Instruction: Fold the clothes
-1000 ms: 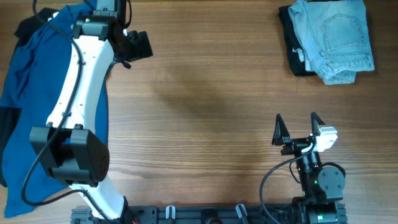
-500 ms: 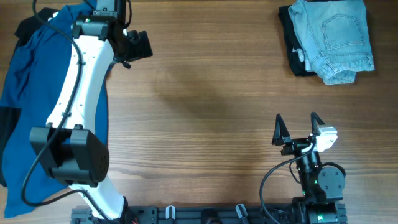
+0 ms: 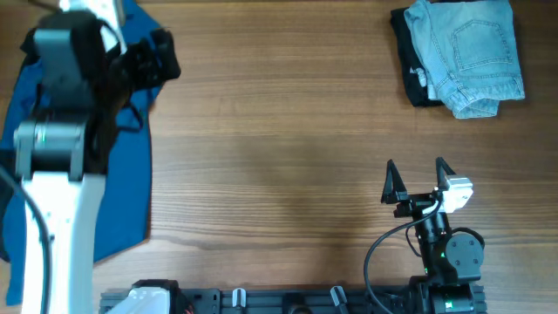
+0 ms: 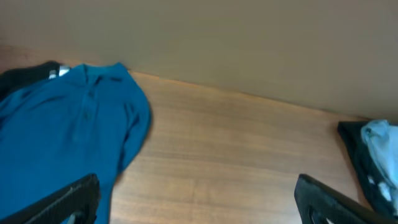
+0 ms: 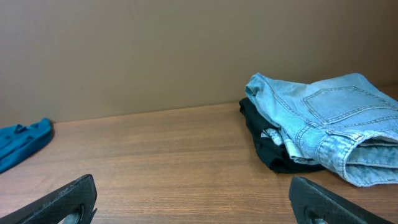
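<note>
Left hand (image 4: 196,183) hangs empty with its fingers spread wide, above the desk (image 3: 279,131) at the edge of the deep-blue shirt (image 4: 68,124). From this hand the shirt lies ahead and to the left, and its near part runs out of the wrist view past the left finger. The collar is at the far end, with a bit of black garment (image 4: 25,71) to the left of it. The shirt's long axis runs roughly the way the hand points, from collar down to hem, but I judge the coming move draws the left arm back to rest, leaving the shirt as it lies.

My right hand (image 3: 416,166) is also open and holds nothing, low over bare wood. The pale denim shorts (image 3: 471,57) lie ahead of it and to its right, well apart, resting on a black piece (image 3: 408,61) that shows at their left side. That pile looks folded already.

I take the shirt to be the piece left to fold, and the left arm is plainly the nearer one. The right hand would have to cross the whole desk to its left to help.
</note>
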